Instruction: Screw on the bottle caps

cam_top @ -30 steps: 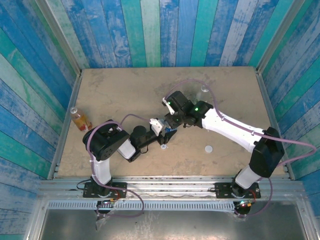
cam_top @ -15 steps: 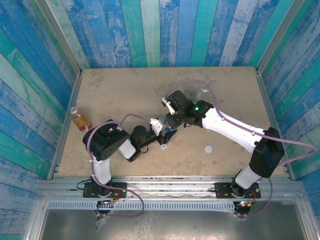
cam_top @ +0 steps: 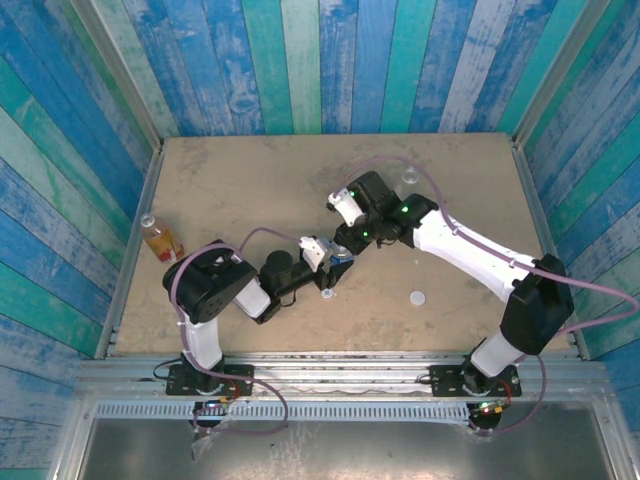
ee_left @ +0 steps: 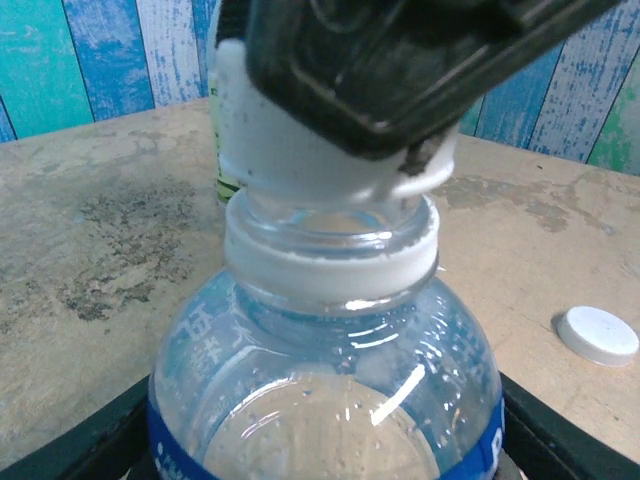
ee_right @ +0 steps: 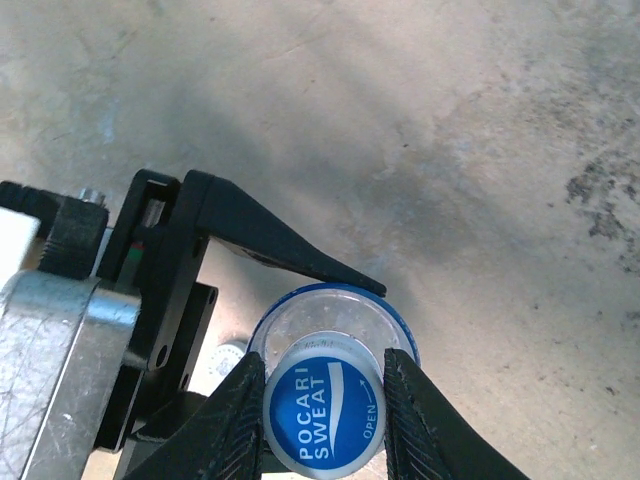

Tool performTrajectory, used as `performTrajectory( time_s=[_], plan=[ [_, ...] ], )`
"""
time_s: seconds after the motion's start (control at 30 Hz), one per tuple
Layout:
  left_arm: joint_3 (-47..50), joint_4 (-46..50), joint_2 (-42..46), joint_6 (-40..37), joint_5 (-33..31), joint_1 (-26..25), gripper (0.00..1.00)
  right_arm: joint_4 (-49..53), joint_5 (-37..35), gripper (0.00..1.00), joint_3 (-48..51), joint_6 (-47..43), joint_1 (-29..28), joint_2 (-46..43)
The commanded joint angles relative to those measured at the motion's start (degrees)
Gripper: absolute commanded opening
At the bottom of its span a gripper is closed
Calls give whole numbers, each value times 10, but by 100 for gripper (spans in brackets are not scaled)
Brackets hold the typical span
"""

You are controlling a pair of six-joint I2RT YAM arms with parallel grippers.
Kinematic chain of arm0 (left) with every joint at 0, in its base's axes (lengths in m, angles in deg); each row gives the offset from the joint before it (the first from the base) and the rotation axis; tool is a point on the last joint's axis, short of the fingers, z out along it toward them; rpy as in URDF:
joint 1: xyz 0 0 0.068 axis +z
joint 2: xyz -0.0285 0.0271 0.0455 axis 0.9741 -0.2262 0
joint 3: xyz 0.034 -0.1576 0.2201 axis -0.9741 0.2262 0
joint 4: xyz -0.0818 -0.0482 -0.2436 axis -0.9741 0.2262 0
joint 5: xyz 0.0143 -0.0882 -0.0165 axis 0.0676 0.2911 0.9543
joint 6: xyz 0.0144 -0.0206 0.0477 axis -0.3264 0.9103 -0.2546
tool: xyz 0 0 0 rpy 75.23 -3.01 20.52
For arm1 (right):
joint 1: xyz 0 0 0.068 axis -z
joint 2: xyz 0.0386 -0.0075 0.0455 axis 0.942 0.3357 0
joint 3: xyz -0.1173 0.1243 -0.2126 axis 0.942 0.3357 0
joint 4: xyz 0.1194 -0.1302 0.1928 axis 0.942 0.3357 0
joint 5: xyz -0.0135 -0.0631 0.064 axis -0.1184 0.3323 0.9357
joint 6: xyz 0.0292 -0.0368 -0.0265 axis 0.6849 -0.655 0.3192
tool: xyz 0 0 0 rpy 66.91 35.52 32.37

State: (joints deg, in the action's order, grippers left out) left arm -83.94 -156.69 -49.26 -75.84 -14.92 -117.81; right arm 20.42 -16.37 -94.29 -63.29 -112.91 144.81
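The clear bottle with the blue label (ee_left: 320, 400) stands upright with my left gripper (ee_left: 325, 455) shut on its body; in the top view this gripper (cam_top: 335, 262) is at mid-table. A blue cap (ee_right: 325, 420) printed POCARI SWEAT sits on the bottle's neck. My right gripper (ee_right: 325, 415) is shut on the cap from above, one finger on each side. From the left wrist the cap's white side (ee_left: 320, 150) shows under the black right fingers (ee_left: 400, 60). The orange bottle (cam_top: 157, 238) stands uncapped at the left wall. A pale yellow-green bottle (cam_top: 408, 177) stands at the back.
One white cap (cam_top: 418, 297) lies flat on the table right of the grippers, also seen as a cap (ee_left: 597, 333) from the left wrist. A second pale cap (cam_top: 326, 295) lies just in front of the left gripper. Blue plank walls surround the table.
My right gripper has closed onto the blue cap, and its wrist has turned and shifted slightly to the right above the bottle. The left gripper and the bottle have stayed in place.
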Motion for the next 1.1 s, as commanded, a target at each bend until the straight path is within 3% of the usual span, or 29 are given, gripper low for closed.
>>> performTrajectory(
  time_s=[0.0,0.33,0.53,0.67,0.93,1.07],
  plan=[
    [12,52,42,6,16,-2,69,43,51,20,-16,-49,9,5],
    [8,42,62,32,42,-2,68,53,49,21,4,-107,10,-4],
    [-11,73,81,26,22,-2,68,62,40,21,5,-87,8,5],
    [-34,106,91,8,-6,-2,68,66,1,20,13,-34,1,4],
    [-64,69,71,11,-22,-2,68,32,-22,16,63,125,-1,-6],
    [-75,68,65,7,-37,-2,68,18,-75,14,81,206,-23,-8]
  ],
)
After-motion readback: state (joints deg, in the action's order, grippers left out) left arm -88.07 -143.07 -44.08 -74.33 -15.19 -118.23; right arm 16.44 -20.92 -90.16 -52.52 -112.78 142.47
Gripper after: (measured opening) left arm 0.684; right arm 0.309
